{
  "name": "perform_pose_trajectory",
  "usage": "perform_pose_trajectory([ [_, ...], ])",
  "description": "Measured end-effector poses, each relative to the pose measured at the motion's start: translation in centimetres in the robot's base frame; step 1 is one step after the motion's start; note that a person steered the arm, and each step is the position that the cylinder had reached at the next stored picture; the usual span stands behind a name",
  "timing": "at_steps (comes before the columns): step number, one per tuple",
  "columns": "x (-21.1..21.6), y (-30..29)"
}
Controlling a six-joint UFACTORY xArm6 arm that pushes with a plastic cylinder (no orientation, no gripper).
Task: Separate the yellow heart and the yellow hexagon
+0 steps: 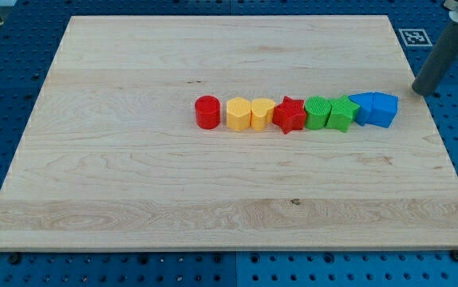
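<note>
The yellow hexagon (238, 113) and the yellow heart (262, 113) sit side by side, touching, in a row of blocks across the middle of the wooden board (133, 183). The hexagon is on the view's left of the heart. My tip (418, 92) is at the view's right, at the board's right edge, well to the right of the row and far from both yellow blocks. The rod rises up and to the right out of view.
A red cylinder (207, 112) stands just left of the hexagon. Right of the heart follow a red star (290, 115), a green block (318, 112), a green star (342, 112) and two blue blocks (362, 107) (384, 110). A marker tag (413, 36) lies off the board's top right corner.
</note>
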State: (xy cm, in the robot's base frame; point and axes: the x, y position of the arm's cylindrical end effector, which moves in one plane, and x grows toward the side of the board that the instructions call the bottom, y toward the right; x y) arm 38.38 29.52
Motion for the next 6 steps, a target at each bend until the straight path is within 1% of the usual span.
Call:
perform_pose_trajectory([
  [1,-1.0,-1.8],
  [2,-2.4,-9.3],
  [3,-2.4,-19.2],
  [4,-2.4,-32.1],
  [5,-1.4,-44.0],
  [6,4.1,-44.8],
])
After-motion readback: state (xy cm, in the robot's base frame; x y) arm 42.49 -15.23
